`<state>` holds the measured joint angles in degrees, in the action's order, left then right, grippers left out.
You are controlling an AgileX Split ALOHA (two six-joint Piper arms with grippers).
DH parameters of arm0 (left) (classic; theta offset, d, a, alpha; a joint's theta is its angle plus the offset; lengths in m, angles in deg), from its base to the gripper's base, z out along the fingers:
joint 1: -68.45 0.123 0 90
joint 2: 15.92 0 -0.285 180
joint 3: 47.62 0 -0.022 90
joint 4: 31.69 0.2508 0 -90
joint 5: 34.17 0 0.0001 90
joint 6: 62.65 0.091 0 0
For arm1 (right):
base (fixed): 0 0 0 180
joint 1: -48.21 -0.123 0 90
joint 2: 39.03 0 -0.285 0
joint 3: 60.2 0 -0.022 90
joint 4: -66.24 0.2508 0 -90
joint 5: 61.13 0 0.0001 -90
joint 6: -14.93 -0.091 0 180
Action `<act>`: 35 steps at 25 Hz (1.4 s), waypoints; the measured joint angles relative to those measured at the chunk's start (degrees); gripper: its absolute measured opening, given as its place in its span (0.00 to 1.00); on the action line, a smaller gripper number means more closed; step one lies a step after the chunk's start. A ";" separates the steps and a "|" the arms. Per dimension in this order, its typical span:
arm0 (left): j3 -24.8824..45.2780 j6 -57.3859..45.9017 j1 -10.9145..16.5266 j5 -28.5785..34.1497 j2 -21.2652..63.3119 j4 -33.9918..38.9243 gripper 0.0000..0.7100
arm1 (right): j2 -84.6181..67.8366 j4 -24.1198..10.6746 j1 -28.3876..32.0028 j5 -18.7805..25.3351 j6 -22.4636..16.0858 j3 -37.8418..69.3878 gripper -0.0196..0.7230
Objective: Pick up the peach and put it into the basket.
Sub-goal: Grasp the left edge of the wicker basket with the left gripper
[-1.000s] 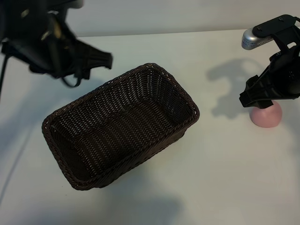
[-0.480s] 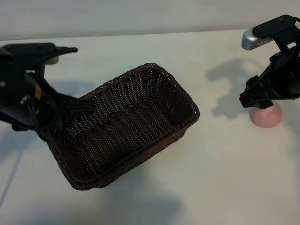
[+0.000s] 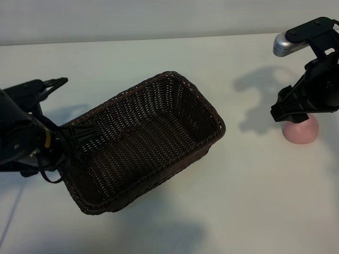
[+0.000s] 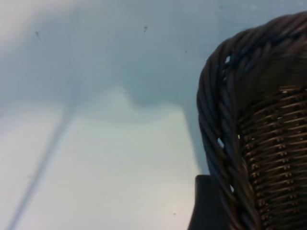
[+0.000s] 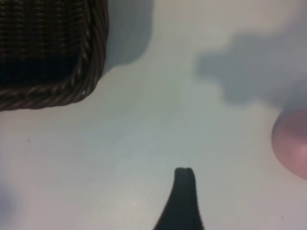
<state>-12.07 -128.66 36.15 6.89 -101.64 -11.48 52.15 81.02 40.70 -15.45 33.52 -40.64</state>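
Note:
The dark-brown wicker basket [image 3: 219,125] lies slantwise mid-table. Well to its right the pale-pink peach [image 3: 302,132] rests on the table, its top hidden by my right gripper [image 3: 295,115], which hangs open over bare table beside it. The right wrist view shows the peach [image 5: 292,143] at the picture's edge, one dark finger [image 5: 184,196] over bare table beside it, and a corner of the basket [image 5: 93,57] farther off. My left gripper [image 3: 79,136] is open, low at the basket's left end. In the left wrist view one finger [image 4: 207,207] lies against the outside of the braided rim [image 4: 216,120].
The white tabletop [image 3: 254,201] surrounds the basket, with room in front and between basket and peach. The table's back edge [image 3: 159,40] runs along the far side. A silver camera housing [image 3: 286,43] sticks out of the right arm above the peach.
My left arm has swung down and forward from the back left corner to the basket's left end. The right arm, peach and basket have not moved.

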 joint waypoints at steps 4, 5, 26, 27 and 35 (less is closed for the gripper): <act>0.46 -1.09 0.00 -0.19 0.00 -0.11 0.70 | 0.00 0.00 0.00 0.18 0.00 0.00 0.83; 0.46 -1.26 0.00 -0.19 0.00 -0.04 0.70 | 0.00 0.00 0.00 0.25 0.00 0.00 0.83; 5.02 -6.84 5.06 -7.97 -3.57 1.52 0.70 | 0.00 0.14 0.00 0.43 -0.04 0.00 0.83; 5.02 -6.31 5.51 -8.77 -4.20 1.13 0.70 | 0.00 0.14 0.00 0.43 -0.04 0.00 0.83; 5.02 -2.18 5.91 -14.19 -9.59 -3.82 0.71 | 0.00 0.58 0.00 0.43 -0.04 0.00 0.83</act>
<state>-7.05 -130.85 42.06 -7.31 -111.23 -15.30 52.15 81.60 40.70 -15.02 33.47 -40.64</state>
